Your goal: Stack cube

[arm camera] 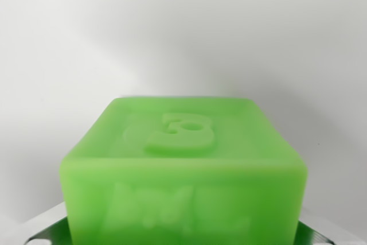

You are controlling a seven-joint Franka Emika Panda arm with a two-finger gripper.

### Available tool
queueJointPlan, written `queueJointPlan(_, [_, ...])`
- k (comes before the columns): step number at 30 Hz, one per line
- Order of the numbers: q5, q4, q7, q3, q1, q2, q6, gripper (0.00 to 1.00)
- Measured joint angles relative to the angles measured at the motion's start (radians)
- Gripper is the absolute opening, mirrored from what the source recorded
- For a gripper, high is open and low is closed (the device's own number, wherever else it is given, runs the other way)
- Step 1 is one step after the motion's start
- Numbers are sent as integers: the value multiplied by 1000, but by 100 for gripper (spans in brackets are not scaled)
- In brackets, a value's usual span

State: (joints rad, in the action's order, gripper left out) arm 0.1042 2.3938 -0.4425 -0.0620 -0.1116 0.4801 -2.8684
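Observation:
A translucent green cube (183,164) fills the lower middle of the wrist view, very close to the camera. Its top face carries a raised figure like a 3, and its near face has blurred raised shapes. Grey metal fingers (49,228) show at the bottom left and bottom right corners, pressed against the cube's two sides and tinted with green reflection. My gripper (183,236) is shut on the cube. The cube's underside and anything below it are hidden. No second cube is in view.
Behind the cube there is only a plain white, softly shaded surface, with no edges or other objects visible.

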Motion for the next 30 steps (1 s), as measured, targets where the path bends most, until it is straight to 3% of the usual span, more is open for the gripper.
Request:
queueJointPlan(14, [-7,20,6,-15,12,-82,58,0])
queueJointPlan(25, [-28,37,19,-28,20,-176,129,0])
queueJointPlan(30, [-37,17,-4,-24,20,-172,147,0])
